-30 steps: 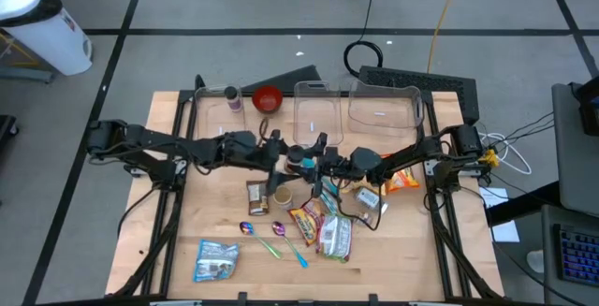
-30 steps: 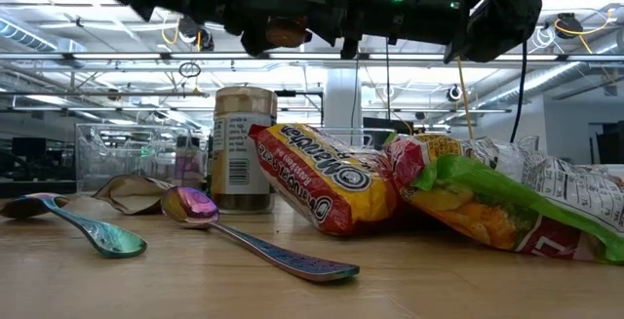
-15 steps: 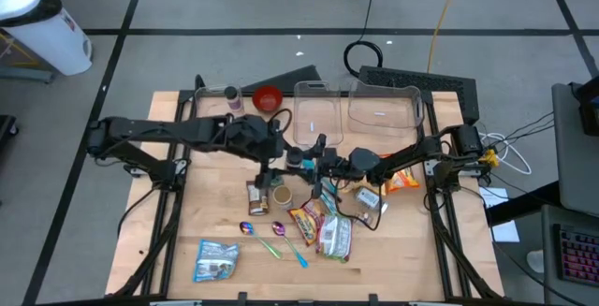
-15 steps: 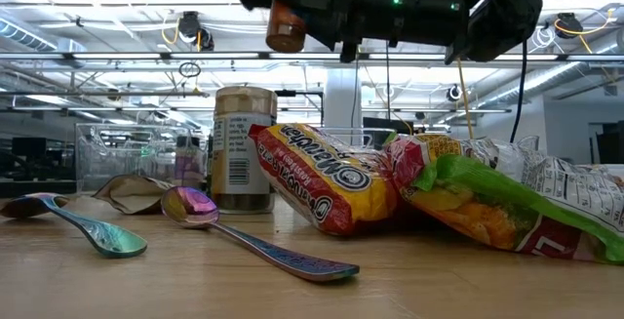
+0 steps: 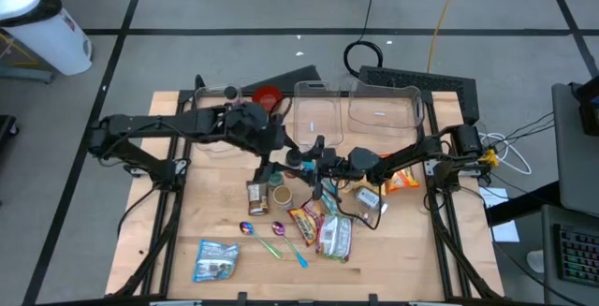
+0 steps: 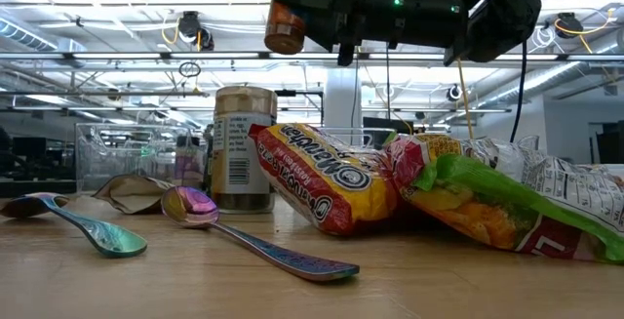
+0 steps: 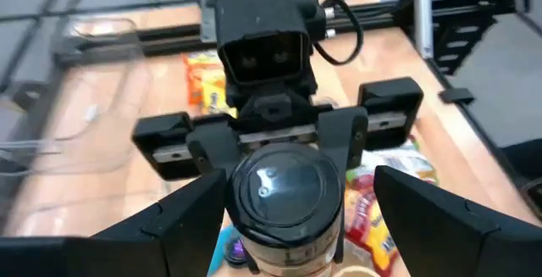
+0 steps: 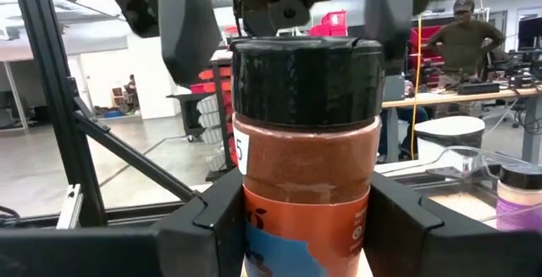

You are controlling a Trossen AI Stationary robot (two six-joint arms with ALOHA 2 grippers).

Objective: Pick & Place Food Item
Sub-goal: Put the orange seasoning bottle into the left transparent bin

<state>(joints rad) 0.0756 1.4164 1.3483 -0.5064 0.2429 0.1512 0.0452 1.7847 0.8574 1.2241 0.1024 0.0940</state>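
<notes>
My left gripper (image 5: 272, 147) and right gripper (image 5: 304, 160) meet above the middle of the bench (image 5: 402, 250), only the right one pinching one spice jar (image 6: 286, 15) held high in the air. Below I count one beige-lidded jar (image 6: 242, 148) standing upright, two iridescent spoons (image 6: 234, 231) toward the front edge, and three clear bins (image 5: 384, 109) at the far edge.
</notes>
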